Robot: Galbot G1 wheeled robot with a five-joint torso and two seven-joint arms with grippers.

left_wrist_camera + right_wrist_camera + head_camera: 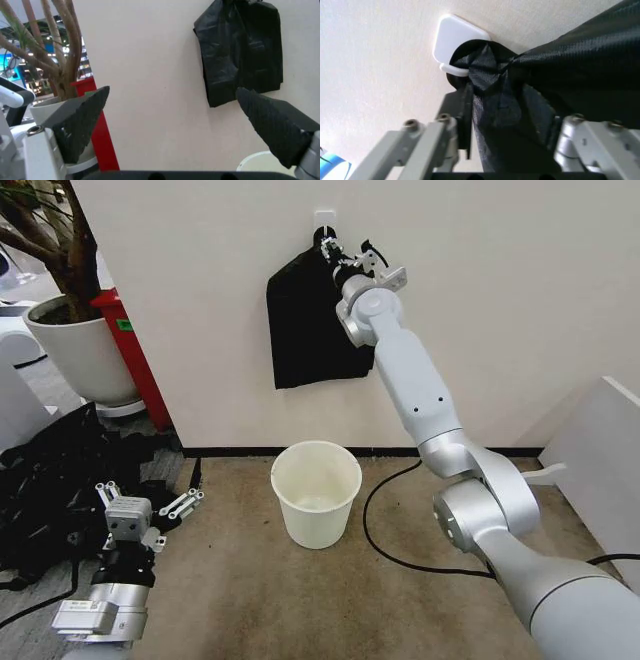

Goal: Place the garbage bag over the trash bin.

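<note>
A flat black plastic bundle [310, 320] with a pointed top hangs from a white wall hook [455, 41]. No single garbage bag can be told apart within it. My right gripper [340, 252] is raised to the bundle's top, just under the hook. In the right wrist view the right gripper [512, 112] is closing on the bundle's gathered neck [495, 82]. The cream-white trash bin [316, 525] stands upright on the carpet below the bundle. My left gripper [148, 495] waits low at the left, open and holding nothing. The left wrist view shows the left gripper [172, 92] facing the wall, the bundle [240, 48] and the bin's rim [260, 159].
A large white plant pot [80, 350] with a tree and a red stand [135, 345] are at the back left. A big black plastic heap [45, 480] lies on the floor beside my left arm. A black cable [385, 530] loops right of the bin. A white panel [600, 450] stands at the right.
</note>
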